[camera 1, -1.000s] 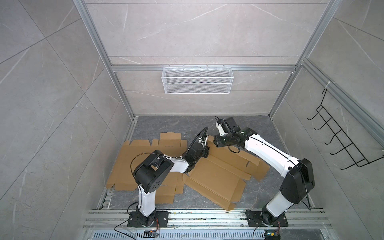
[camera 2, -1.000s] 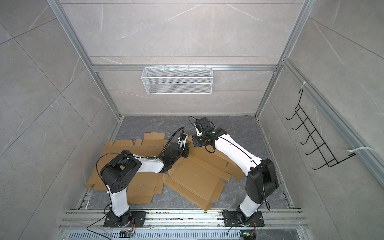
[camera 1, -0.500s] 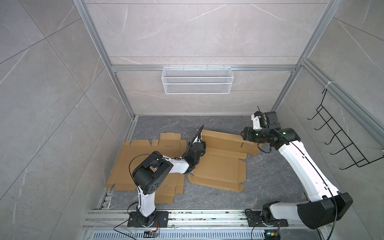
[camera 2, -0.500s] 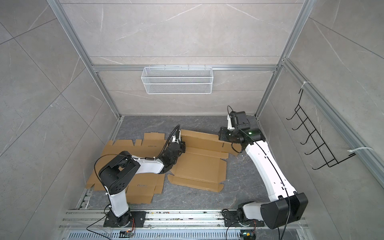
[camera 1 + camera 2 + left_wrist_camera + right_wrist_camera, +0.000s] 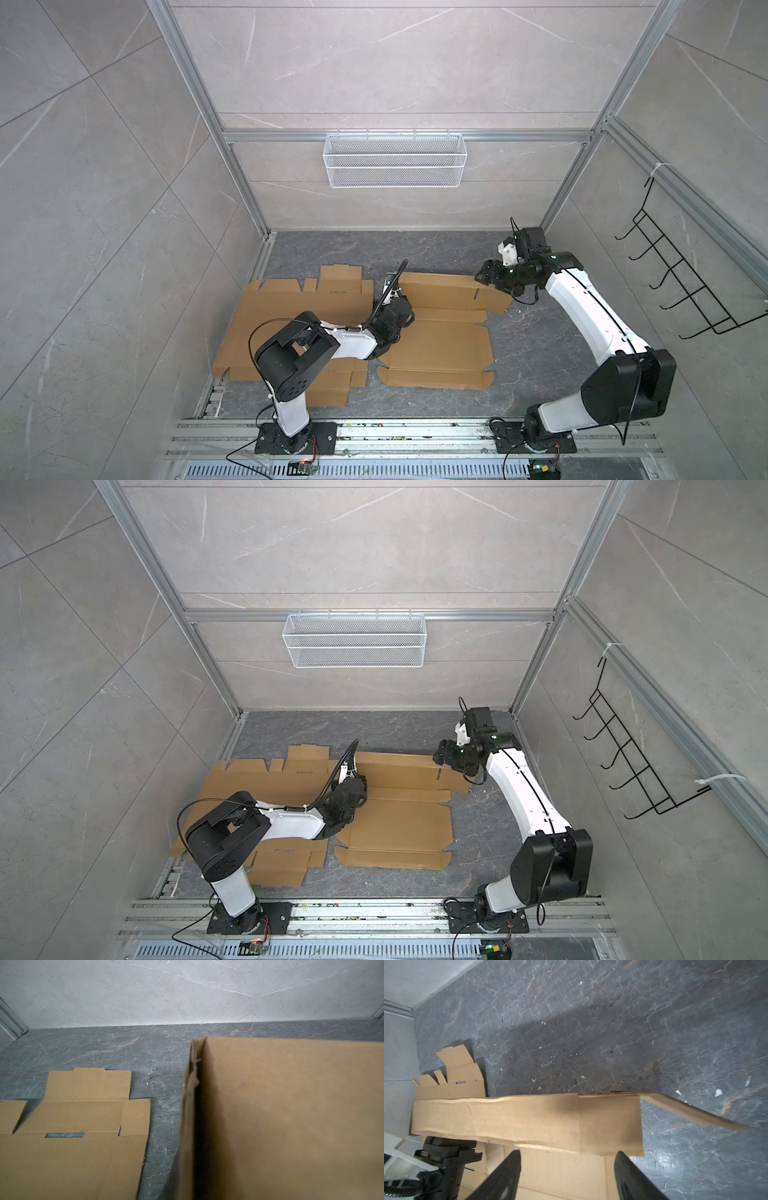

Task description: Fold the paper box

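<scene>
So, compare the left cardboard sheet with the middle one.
The left sheet lies wholly flat; the middle sheet has its far panel tilted up. The left end effector sits at the middle sheet's left edge and the open right end effector by its far right corner; nothing grips the left sheet, only the left arm crosses above it. Both are brown, tabbed cardboard on the grey floor.

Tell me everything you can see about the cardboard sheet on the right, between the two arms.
The cardboard sheet is a brown die-cut box blank with creases, slots and tabs. Most lies flat on the dark floor; its far panel is raised, an end flap splaying outward. The left gripper is shut at one end of that panel; the right gripper is open at the other end.
</scene>
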`<state>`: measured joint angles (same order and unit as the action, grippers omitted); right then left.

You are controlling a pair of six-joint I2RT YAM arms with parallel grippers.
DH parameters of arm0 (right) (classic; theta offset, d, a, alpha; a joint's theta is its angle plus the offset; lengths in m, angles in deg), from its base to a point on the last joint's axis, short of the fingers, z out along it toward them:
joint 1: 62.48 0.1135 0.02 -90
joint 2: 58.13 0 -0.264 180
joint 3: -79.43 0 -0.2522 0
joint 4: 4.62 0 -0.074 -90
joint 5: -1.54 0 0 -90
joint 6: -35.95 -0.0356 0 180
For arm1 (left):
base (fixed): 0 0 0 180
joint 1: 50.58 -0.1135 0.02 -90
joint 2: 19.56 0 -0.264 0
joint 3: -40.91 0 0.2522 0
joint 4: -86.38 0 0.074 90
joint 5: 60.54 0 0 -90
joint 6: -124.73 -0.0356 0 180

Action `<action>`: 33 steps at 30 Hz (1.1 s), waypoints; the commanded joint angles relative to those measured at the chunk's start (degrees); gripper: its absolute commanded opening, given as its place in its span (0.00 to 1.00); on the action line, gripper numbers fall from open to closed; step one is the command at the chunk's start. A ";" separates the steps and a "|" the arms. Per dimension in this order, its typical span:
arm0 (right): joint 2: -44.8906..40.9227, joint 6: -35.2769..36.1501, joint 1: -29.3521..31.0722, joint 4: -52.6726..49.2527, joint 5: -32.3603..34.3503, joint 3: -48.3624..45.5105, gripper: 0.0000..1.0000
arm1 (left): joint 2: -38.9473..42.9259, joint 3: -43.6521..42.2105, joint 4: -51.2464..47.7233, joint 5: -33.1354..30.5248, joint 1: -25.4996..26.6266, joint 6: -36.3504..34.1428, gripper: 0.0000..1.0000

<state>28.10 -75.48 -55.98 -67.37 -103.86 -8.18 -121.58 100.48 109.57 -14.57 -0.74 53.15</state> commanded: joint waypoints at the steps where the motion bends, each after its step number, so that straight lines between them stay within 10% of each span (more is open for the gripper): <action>1: 2.16 0.58 0.11 1.23 -1.38 1.34 0.74 | 2.13 -0.44 2.45 -1.98 0.04 0.99 0.00; 12: 4.18 -1.60 1.13 6.03 -8.15 -2.80 0.76 | 1.40 -1.65 2.63 -1.41 0.46 2.48 0.00; 23: 5.77 -2.82 1.14 10.22 -13.03 -4.09 0.48 | 1.95 -1.66 0.02 -2.67 0.56 4.82 0.00; 33: 1.15 -3.52 -2.98 12.01 -17.88 -5.63 0.63 | 3.34 -0.17 -9.79 -6.43 0.60 8.48 0.00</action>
<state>32.63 -78.52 -56.68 -56.42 -118.65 -12.68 -120.44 98.92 104.11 -17.60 -0.43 59.40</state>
